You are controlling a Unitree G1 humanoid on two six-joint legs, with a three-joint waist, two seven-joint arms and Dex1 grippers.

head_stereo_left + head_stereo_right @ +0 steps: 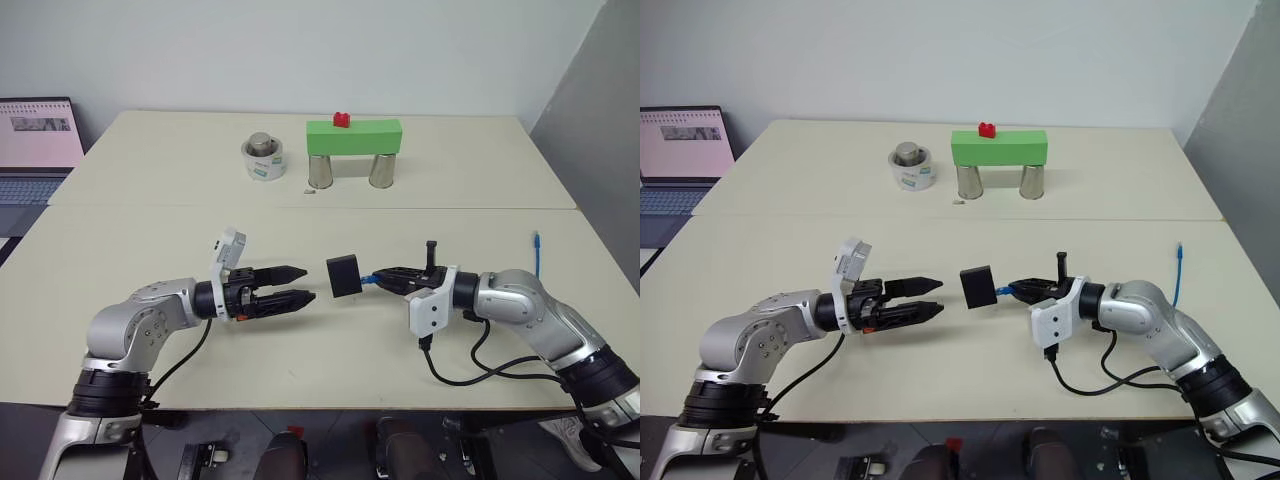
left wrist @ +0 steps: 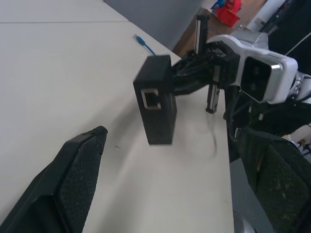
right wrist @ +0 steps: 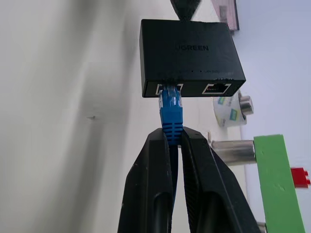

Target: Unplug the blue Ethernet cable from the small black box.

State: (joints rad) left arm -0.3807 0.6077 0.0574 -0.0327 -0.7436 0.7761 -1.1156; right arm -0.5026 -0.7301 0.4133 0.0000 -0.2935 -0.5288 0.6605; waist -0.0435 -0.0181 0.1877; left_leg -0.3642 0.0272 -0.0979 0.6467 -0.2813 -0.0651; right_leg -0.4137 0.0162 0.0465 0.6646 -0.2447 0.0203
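Close to the robot, over the pale cream bench (image 1: 300,350), the two arms point at each other. The left gripper (image 1: 297,284) has its jaws spread wide, with nothing between them. Just past its tips hangs the small matte-black squarish plastic box (image 1: 344,274), up off the bench. The thin bright-blue Ethernet cable (image 3: 170,110) is plugged into one port of the box, and a second port beside it is free. The right gripper (image 1: 383,279) has its jaws pressed together on the blue plug boot, pinching it right behind the box. The cable's other end (image 1: 538,252) lies flat on the bench, out by the right edge. Farther back stand a white tape roll with a grey metal weight (image 1: 264,157), and a green block bridge (image 1: 353,137) on two shiny cans, with a little red brick (image 1: 342,119) on top. An open laptop (image 1: 36,147) sits at the far left.
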